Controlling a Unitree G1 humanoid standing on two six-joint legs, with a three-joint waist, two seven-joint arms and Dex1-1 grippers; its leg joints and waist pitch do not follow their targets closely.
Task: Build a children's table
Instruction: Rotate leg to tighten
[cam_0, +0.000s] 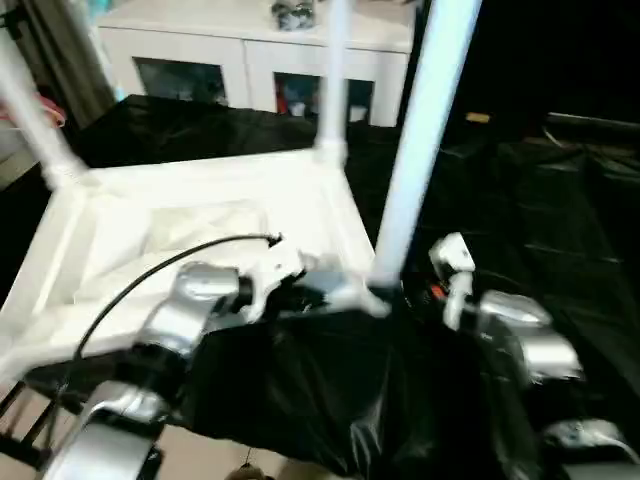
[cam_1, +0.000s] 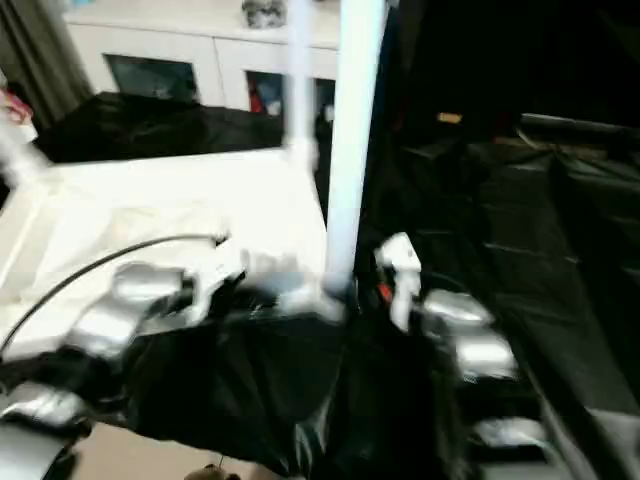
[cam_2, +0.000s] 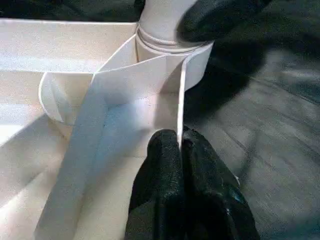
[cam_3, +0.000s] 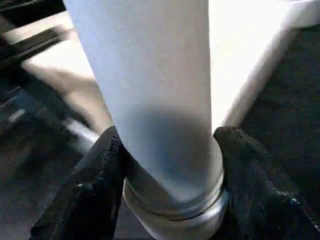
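The children's table lies upside down, its white ribbed tabletop (cam_0: 200, 200) on black sheeting. One white leg (cam_0: 420, 130) stands upright in the near right corner socket (cam_2: 165, 45). My left gripper (cam_2: 179, 137) is shut on the thin tabletop rim (cam_2: 182, 90) just beside that socket. My right gripper (cam_3: 167, 150) is shut on the base of this leg (cam_3: 160, 75), with a black finger (cam_3: 95, 190) pressed against each side. One of its fingertips (cam_2: 215, 17) also appears in the left wrist view. Two more legs (cam_0: 335, 80) (cam_0: 30, 110) stand in the far corners.
A white cabinet with glass doors (cam_0: 250, 50) stands behind the work. Black sheeting (cam_0: 520, 200) covers the surface to the right and hangs over the near edge. A black cable (cam_0: 150, 270) arcs over my left forearm. Bare floor (cam_0: 200, 450) shows below.
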